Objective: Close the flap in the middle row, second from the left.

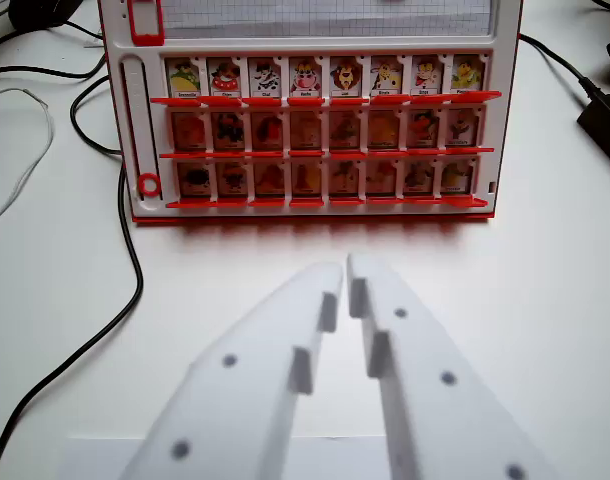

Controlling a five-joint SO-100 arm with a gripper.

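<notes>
Flap two from the left in the middle row (228,130) stands upright on the red-and-white game board (315,205) in the upper half of the frame. Below it, the white tool (346,268) hovers over the tabletop (545,290), tips nearly together, holding nothing. Black cables (125,290) trail at left.

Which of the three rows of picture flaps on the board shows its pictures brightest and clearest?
The top row, farthest from the gripper. Its animal pictures are bright with captions beneath; the middle row and bottom row look dim and reddish.
</notes>
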